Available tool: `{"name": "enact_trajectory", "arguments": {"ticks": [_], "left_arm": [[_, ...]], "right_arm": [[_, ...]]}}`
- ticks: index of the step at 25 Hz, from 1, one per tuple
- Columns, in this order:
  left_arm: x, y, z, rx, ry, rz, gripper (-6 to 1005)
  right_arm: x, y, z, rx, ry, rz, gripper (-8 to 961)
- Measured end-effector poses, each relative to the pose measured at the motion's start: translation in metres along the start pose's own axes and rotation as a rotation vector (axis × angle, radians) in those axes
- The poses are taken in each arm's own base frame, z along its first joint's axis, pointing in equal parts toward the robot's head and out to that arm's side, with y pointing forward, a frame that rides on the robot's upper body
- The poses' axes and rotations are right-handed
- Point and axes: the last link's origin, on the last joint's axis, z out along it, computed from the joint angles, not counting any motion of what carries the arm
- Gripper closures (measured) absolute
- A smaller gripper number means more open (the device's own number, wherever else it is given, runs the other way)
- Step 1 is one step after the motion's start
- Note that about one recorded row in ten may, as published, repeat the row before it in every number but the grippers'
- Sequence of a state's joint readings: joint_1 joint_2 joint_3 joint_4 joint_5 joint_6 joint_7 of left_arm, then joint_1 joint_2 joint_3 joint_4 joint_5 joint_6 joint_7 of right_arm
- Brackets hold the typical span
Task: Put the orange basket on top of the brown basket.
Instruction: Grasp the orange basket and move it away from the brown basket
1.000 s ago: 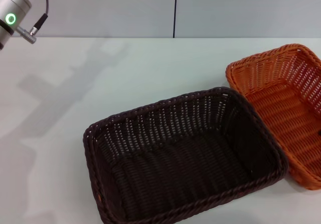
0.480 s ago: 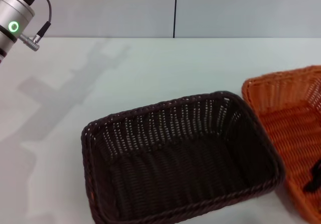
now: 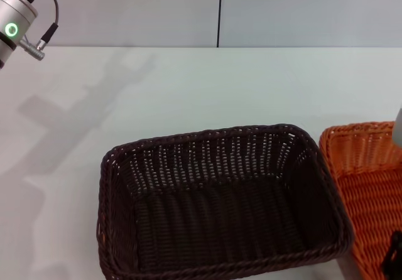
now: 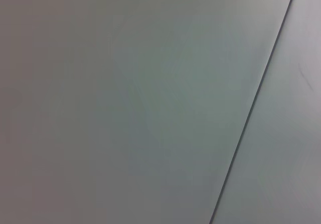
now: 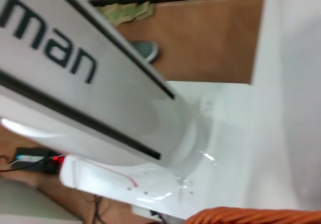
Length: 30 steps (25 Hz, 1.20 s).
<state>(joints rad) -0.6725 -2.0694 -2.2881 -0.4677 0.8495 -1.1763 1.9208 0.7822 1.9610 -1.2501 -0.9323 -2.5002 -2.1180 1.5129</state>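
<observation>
The brown basket sits on the white counter at about 6 o'clock in the head view, upright, long side running across, its braided rim complete and its woven floor bare; nothing lies inside it. The orange basket is at roughly 4 o'clock, cut off by the frame edge, so only its far-left corner and part of the floor show. Its rim lies just beside the brown basket's right end wall; whether the two touch cannot be told. It does not sit on top of the brown basket. The visible part of the orange interior holds no loose item, but a dark shape shows over it at the lower right corner of the frame, too small to identify. A grey sliver at the right frame edge stands above the orange rim. The left arm is at 10 o'clock, raised, a green ring light on its wrist; its jaws are out of frame. The left wrist view shows only a plain grey panel with a dark seam. The right wrist view shows a white robot casing with lettering and a strip of orange rim at its edge; the right jaws are not visible, so their state cannot be told.
</observation>
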Motion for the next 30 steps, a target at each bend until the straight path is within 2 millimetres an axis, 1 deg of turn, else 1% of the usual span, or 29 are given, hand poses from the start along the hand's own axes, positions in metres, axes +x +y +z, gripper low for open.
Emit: {"name": "enact_trajectory", "arguments": {"ticks": [4, 6, 7, 9, 11, 12, 13, 16, 20, 22, 25, 30], "left_arm": [[0.001, -0.002, 0.0, 0.01, 0.004, 0.001, 156], [0.002, -0.003, 0.0, 0.013, 0.007, 0.001, 156], [0.003, -0.004, -0.001, 0.018, 0.009, 0.001, 156], [0.003, -0.004, -0.002, 0.022, 0.01, 0.0, 157], [0.003, -0.005, -0.003, 0.024, 0.012, 0.0, 157], [0.003, -0.005, -0.003, 0.024, 0.012, 0.0, 158], [0.003, -0.005, -0.003, 0.026, 0.014, 0.0, 158], [0.004, -0.008, -0.006, 0.037, 0.021, -0.002, 159], [0.005, -0.009, -0.007, 0.041, 0.022, -0.003, 159], [0.005, -0.009, -0.007, 0.041, 0.022, -0.003, 159], [0.003, -0.009, -0.008, 0.044, 0.019, -0.007, 159], [0.002, -0.009, -0.009, 0.049, 0.019, -0.012, 158]], "right_arm": [[-0.009, 0.003, 0.001, -0.046, 0.002, -0.026, 421], [-0.009, 0.002, -0.003, -0.028, -0.006, -0.027, 427], [-0.007, 0.001, -0.007, 0.0, -0.014, -0.022, 430], [-0.002, -0.004, -0.022, 0.088, -0.043, -0.007, 436], [0.005, -0.009, -0.041, 0.202, -0.077, 0.014, 442], [0.013, -0.016, -0.061, 0.323, -0.105, 0.036, 445], [0.013, -0.016, -0.061, 0.323, -0.105, 0.036, 448], [0.028, -0.028, -0.086, 0.499, -0.114, 0.076, 456], [0.043, -0.042, -0.104, 0.657, -0.075, 0.119, 468], [0.045, -0.05, -0.11, 0.715, -0.061, 0.12, 474], [0.044, -0.054, -0.109, 0.73, -0.054, 0.112, 482], [0.045, -0.066, -0.099, 0.707, -0.027, 0.117, 497]]}}
